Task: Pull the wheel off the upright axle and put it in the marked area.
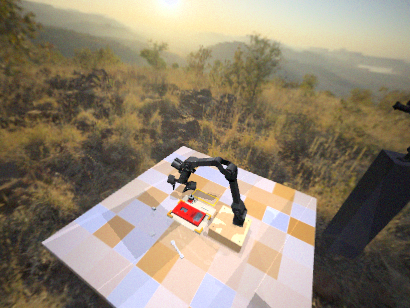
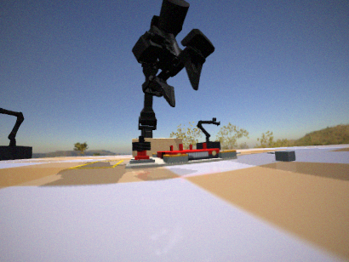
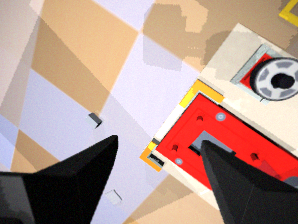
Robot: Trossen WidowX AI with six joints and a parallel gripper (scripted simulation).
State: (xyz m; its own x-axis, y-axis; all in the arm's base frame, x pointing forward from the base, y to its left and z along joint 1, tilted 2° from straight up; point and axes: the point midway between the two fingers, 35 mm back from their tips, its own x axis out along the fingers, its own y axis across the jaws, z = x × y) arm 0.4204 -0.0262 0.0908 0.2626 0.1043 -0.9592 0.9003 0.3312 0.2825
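Note:
The wheel (image 3: 265, 82) (image 2: 141, 145) (image 1: 191, 199), grey with a dark rim and black centre, sits low over a red base (image 2: 141, 156) at one end of the pale board. The axle is hard to make out inside it. The marked area (image 2: 118, 163) (image 1: 217, 201) is a yellow outline on the table beside the board; its corner shows at the top right of the wrist view. My gripper (image 1: 179, 190) (image 2: 185, 98) (image 3: 159, 143) is open and empty, pointing down well above the table. In the wrist view the wheel lies up and right of the fingers.
A red panel (image 1: 186, 214) (image 3: 187, 125) (image 2: 191, 152) with short pegs fills much of the board, between yellow corner pieces. A wooden box (image 1: 227, 231) stands under the arm's base. A small grey block (image 2: 285, 156) (image 3: 95, 119) and a white bone-shaped piece (image 1: 177, 249) lie on the table.

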